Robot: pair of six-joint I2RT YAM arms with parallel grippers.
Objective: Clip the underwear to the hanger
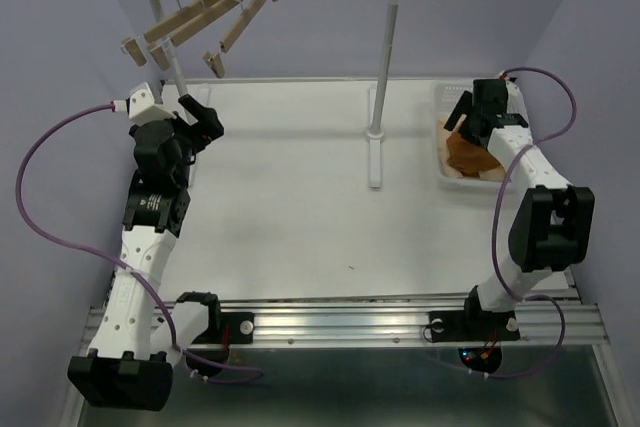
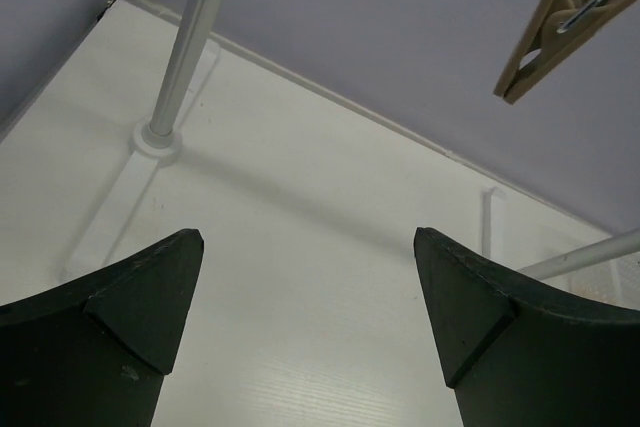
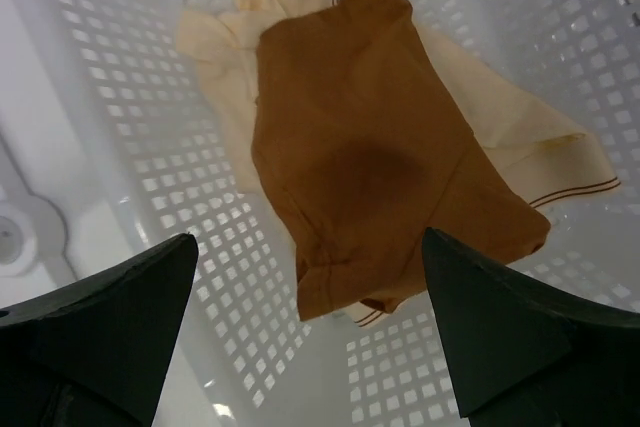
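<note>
Top external view: a white clothes rack (image 1: 385, 67) stands on the white table (image 1: 290, 207). Its right post and long foot are planted between the two arms' working ends. Wooden clip hangers (image 1: 190, 22) bunch at the left end of its metal rail. Their bars slant from upper right down to lower left, with the clips at the low ends. How many hang there is hard to count.

The left gripper (image 1: 200, 112) hovers below them beside the rack's left post, touching neither. In the left wrist view its jaws (image 2: 308, 237) are spread wide with bare table between them. One wooden clip (image 2: 570, 17) with its wire spring hangs at the upper right, well apart from the fingers. The rack's post (image 2: 190, 47) rises at the upper left.

A white perforated basket (image 1: 438, 107) sits at the table's far right edge. The underwear (image 1: 468, 152) lies in it, rust-brown and rumpled, on top of a cream garment (image 3: 225, 57) with thin brown stripes at its hem.

From the right wrist camera the underwear (image 3: 370, 147) has its long axis running top to bottom of the frame, the upper end narrow and the lower end broad. Whether the pale striped strip at its lower edge belongs to it I cannot tell.

The right gripper (image 3: 308, 237) hangs just above the underwear with jaws wide apart, holding nothing. The basket's lattice walls (image 3: 120, 97) close in on both sides. A purple cable loops out from each arm.
</note>
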